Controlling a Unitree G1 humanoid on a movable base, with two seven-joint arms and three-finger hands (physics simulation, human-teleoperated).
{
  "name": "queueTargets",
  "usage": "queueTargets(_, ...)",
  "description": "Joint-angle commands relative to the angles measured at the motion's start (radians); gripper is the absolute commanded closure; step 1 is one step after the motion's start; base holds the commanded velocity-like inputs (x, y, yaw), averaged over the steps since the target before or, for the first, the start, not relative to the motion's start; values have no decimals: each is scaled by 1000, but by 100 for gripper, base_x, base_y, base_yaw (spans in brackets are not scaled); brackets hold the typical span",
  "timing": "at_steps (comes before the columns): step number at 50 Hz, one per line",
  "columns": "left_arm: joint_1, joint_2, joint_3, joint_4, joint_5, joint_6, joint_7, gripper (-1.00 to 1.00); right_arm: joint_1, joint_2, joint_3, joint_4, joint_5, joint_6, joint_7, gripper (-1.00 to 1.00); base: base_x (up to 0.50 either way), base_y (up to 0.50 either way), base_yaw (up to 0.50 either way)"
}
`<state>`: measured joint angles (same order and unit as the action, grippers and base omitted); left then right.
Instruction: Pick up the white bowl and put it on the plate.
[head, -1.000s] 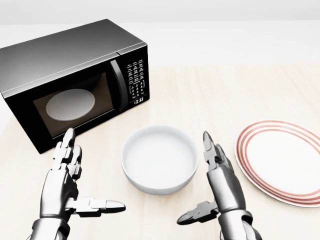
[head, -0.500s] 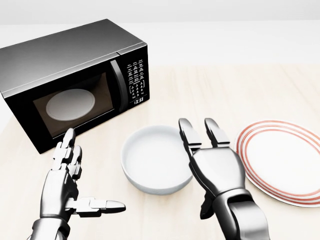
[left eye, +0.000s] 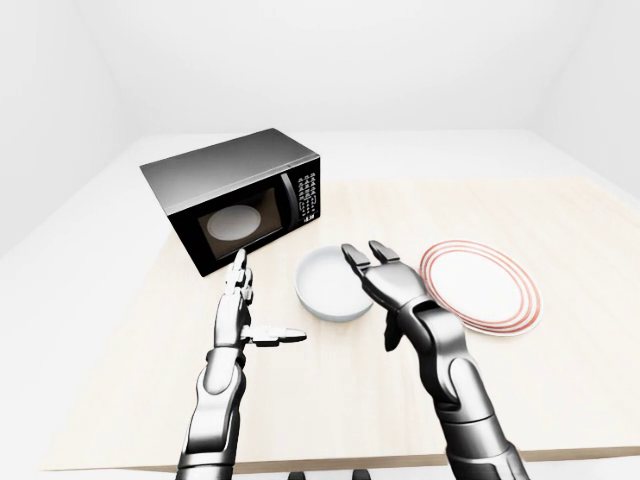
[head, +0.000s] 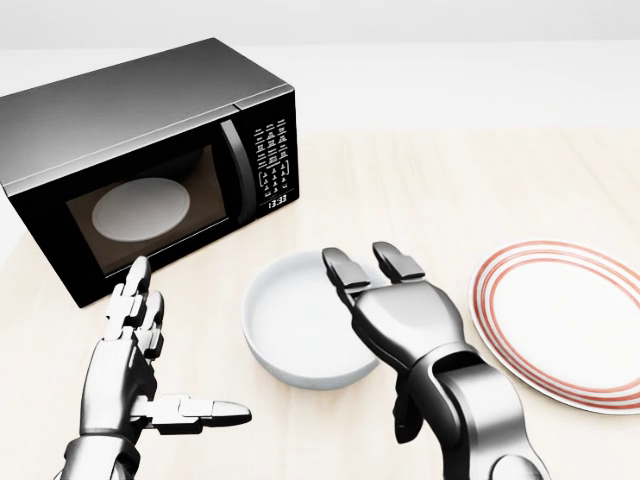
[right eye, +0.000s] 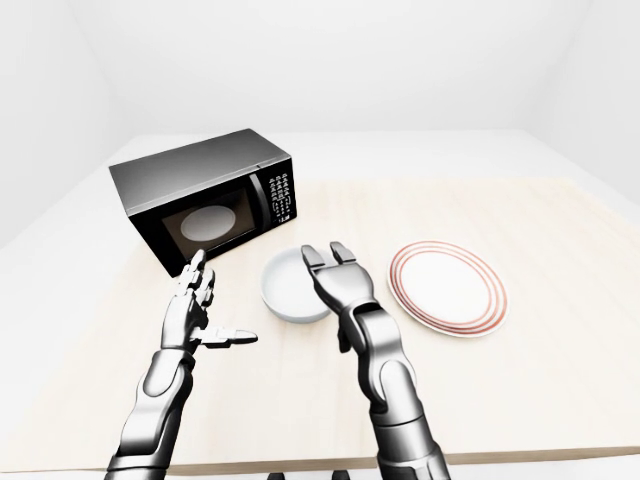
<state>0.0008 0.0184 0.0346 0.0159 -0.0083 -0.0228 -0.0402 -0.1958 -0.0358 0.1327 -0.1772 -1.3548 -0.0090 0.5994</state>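
In the left-eye view, the robot's metallic three-fingered right hand (left eye: 378, 280) reaches palm-down over the right rim of the round white ceramic bowl (left eye: 328, 286), fingers (left eye: 354, 257) spread apart and closed on nothing. The bowl sits on the pale wooden tabletop (left eye: 560, 350), between a boxy black microwave oven (left eye: 238, 200) to its upper left and a flat white plate with red rings round its rim (left eye: 482, 287) to its right. The metallic left hand (left eye: 243, 312) is held upright to the bowl's left, fingers straight and thumb pointing toward the bowl, apart from it.

In the head view, the right hand (head: 385, 300) covers the bowl's (head: 295, 320) right edge, two fingertips (head: 340, 265) lying over the hollow; whether they touch the rim cannot be told. The plate (head: 565, 330) lies just beside the hand on the right, bare. The left hand (head: 140, 350) stands open at lower left, below the microwave's (head: 130, 170) closed glass door, gripping nothing. Nothing lies between bowl and plate but the right hand itself.

In the right-eye view, the same layout appears: microwave (right eye: 205, 205), bowl (right eye: 288, 285), plate (right eye: 447, 288) in a row across the table (right eye: 560, 360), the right hand (right eye: 335, 278) splayed over the bowl and the left hand (right eye: 193, 310) open beside it.
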Motion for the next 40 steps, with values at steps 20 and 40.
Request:
queueTargets(20,0,0,0,-2,0,2,0,-100,-93,49,40,-16,44,40,99,-100,0,0,0)
queueTargets(40,0,0,0,-2,0,1,0,-100,-107,60,57,104,27,26,99,-100,0,0,0)
